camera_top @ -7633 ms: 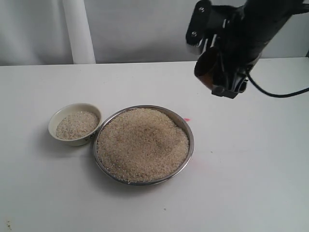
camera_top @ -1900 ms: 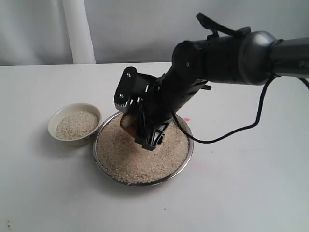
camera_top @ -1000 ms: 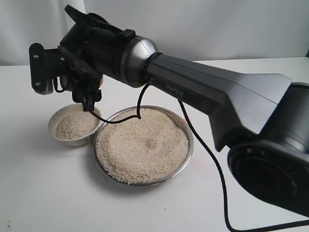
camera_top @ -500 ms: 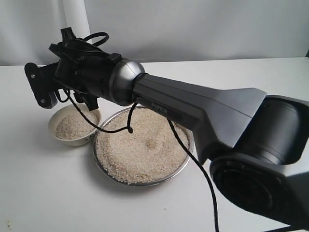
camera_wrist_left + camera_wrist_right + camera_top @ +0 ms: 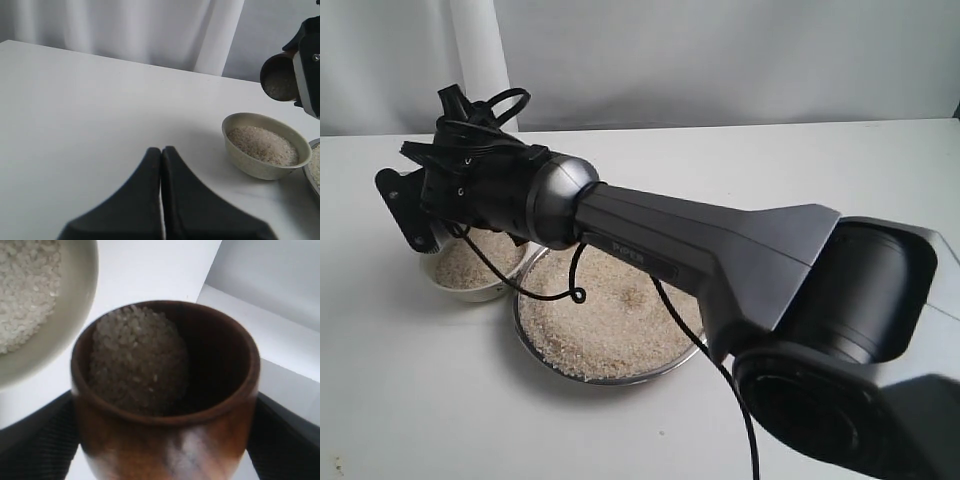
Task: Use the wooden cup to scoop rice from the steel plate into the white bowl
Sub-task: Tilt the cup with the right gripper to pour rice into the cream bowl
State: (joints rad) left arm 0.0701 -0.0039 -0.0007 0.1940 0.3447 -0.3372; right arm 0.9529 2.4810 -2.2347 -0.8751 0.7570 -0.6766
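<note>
Our right gripper (image 5: pixel 160 450) pinches the wooden cup (image 5: pixel 165 410), rice (image 5: pixel 137 360) inside, just above the rim of the white bowl (image 5: pixel 250 167), so we reckon it tips bowlward next.

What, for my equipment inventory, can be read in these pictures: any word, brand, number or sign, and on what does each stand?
"PIPER": small pale lettering on the dark casing of the right arm, seen in the exterior view; slightly blurred, with a cable hanging close by.
No other text: the white bowl, steel plate, wooden cup and table carry none that shows.
</note>
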